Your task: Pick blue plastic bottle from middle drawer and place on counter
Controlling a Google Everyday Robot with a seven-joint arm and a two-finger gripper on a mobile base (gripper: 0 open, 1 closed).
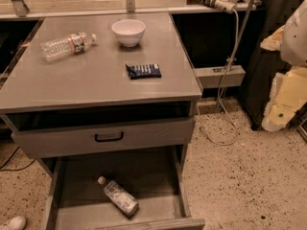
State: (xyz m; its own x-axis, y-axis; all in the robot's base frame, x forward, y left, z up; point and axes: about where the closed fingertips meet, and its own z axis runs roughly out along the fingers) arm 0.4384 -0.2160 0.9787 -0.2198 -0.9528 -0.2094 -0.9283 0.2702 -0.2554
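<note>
The blue plastic bottle [118, 197] lies on its side on the floor of the pulled-out middle drawer [158, 176], with its white cap pointing to the back left. The counter [96, 80] is the flat grey top of the cabinet above it. My gripper is in view. White and yellowish parts of my arm [293, 75] show at the right edge, well away from the drawer and the bottle.
On the counter stand a white bowl [128, 31], a ribbed clear bottle with a red-and-white label [67, 44] lying at the back left, and a dark blue packet [143, 71]. A drawer front with a black handle [109, 137] overhangs the open drawer. Cables [225, 80] hang at the right.
</note>
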